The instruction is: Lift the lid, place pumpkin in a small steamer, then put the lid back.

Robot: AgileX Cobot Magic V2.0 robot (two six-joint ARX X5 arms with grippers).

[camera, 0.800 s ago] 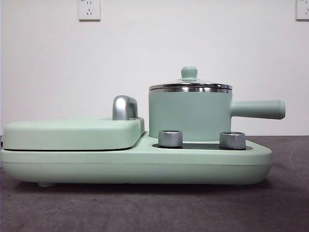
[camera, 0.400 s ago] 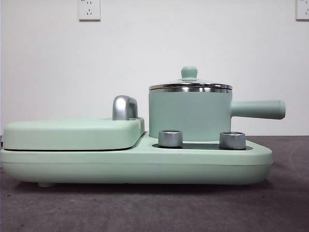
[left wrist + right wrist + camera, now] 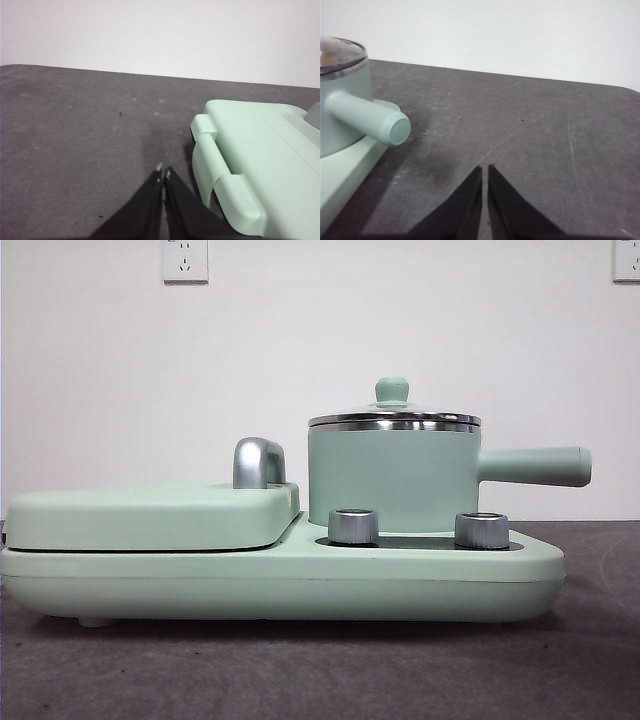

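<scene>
**Lid is sitting on the pot, and nobody is touching it**

The lid (image 3: 393, 416) is resting flat on top of the small steamer (image 3: 392, 478), with its green knob pointing up, easy to pinch from above. The steamer is standing on the right part of the big green cooker (image 3: 280, 585), just behind two silver dials. Its long handle (image 3: 533, 466) is sticking out to the side, away from the flat cover (image 3: 150, 515), so nothing is crowding it.

The left pincer (image 3: 162, 173) is hanging over the dark surface (image 3: 75, 140) beside the cover end of the cooker, with its jaws pressed together and holding nothing. The right pincer (image 3: 484, 172) is waiting near the handle end, also closed and empty.

The pumpkin is not showing in any picture, so I cannot tell where it is. I think the job is only starting, and lifting the lid comes first.
</scene>
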